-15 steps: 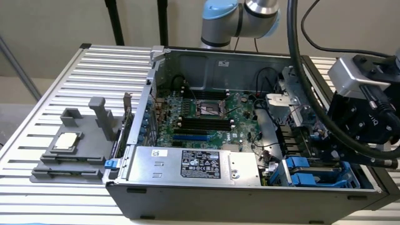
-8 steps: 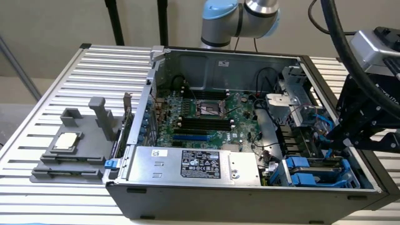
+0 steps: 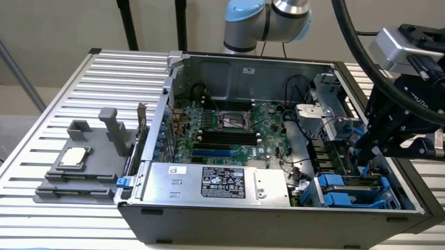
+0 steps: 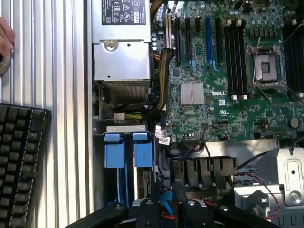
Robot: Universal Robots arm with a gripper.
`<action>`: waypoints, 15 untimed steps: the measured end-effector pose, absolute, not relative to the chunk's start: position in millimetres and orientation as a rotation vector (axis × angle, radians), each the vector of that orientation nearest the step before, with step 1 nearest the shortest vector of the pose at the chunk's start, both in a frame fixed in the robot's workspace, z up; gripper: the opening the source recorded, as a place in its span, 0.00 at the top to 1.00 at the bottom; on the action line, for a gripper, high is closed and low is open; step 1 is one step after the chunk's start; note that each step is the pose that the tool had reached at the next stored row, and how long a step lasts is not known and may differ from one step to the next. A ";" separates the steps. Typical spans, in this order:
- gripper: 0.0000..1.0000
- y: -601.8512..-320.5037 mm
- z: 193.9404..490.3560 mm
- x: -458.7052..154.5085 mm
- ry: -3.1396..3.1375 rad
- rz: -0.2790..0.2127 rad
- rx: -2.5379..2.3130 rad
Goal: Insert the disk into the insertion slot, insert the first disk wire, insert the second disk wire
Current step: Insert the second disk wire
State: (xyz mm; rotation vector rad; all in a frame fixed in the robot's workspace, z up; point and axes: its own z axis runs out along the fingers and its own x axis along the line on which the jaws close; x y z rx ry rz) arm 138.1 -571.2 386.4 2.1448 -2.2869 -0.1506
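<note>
Inside the open computer case (image 3: 278, 208), at the exterior view's right, your hand (image 4: 167, 202) hangs just above the insertion slot (image 3: 351, 191) (blue latch tabs (image 4: 128, 151) showing). Its fingers (image 4: 155, 197) hang part open beside a small blue connector (image 4: 166, 198). You can't pick out the disk itself there.

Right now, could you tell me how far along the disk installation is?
Done, it seems: the disk in its blue frame sits in the insertion slot. In hand: the gripper hangs low beside that slot, among the cables; whether it holds a wire I cannot tell. Left: I cannot confirm either disk wire plugged in.
</note>
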 end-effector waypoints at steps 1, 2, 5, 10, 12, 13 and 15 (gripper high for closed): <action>0.75 -571.2 385.9 137.5 -2.285 -0.144 2.142; 0.75 -571.2 385.4 137.1 -2.283 -0.137 2.138; 0.75 -571.2 383.0 135.3 -2.280 -0.118 2.127; 0.75 -571.0 375.1 134.3 -2.277 -0.106 2.122; 0.75 -570.3 373.2 134.2 -2.278 -0.105 2.122; 0.75 -569.7 371.7 134.2 -2.278 -0.104 2.122; 0.75 -569.2 370.8 134.2 -2.278 -0.104 2.122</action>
